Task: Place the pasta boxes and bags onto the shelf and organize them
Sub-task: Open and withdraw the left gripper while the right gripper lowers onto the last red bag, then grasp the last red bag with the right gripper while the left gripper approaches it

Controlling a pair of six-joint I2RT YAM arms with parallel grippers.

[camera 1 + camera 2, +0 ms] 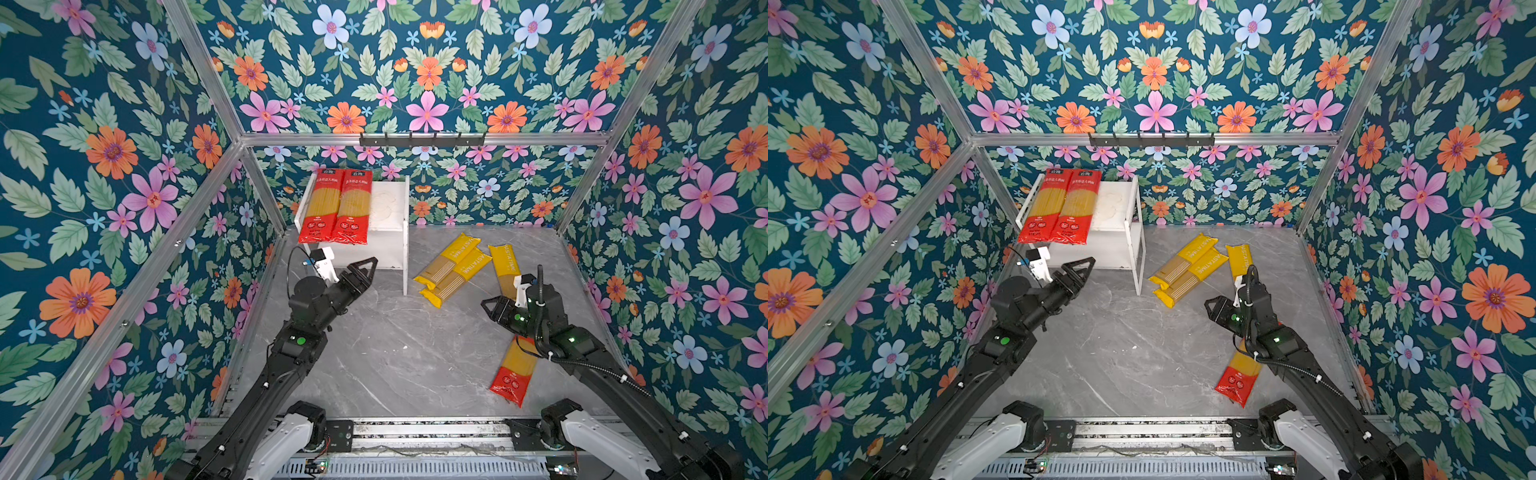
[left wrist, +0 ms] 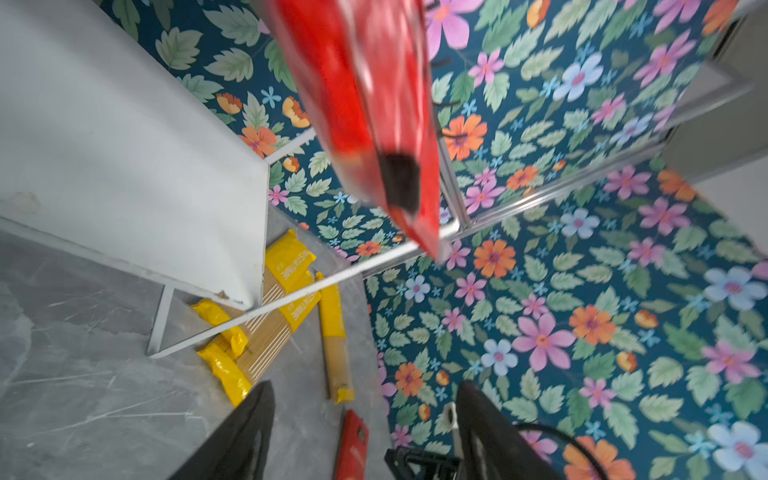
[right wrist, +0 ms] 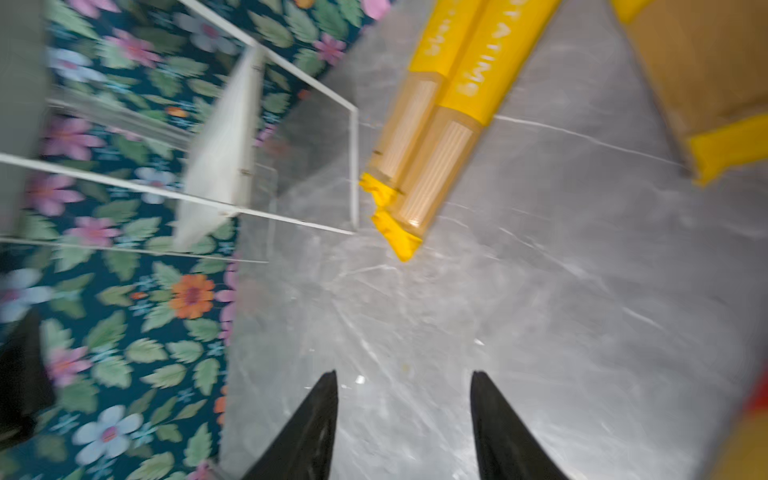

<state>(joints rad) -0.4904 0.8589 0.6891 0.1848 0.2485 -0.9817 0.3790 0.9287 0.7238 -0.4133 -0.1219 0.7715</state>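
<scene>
Grey marble tabletop [image 1: 395, 353], floral walls around. Two red spaghetti packs [image 1: 336, 205] lie side by side on the white shelf [image 1: 390, 199], on its top board. Three yellow PASTATIME packs [image 1: 453, 268] and a third red pack [image 1: 513, 372] lie on the table. My left gripper [image 1: 373, 262] is spread and empty, just before the shelf. My right gripper [image 3: 403, 374] is likewise parted and empty, its arm crossing above the third red pack.

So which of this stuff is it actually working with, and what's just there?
Part of the job:
two red packs on the shelf
third red pack on the table

Just there:
three yellow packs
black hook rail
floral wallpaper
</scene>
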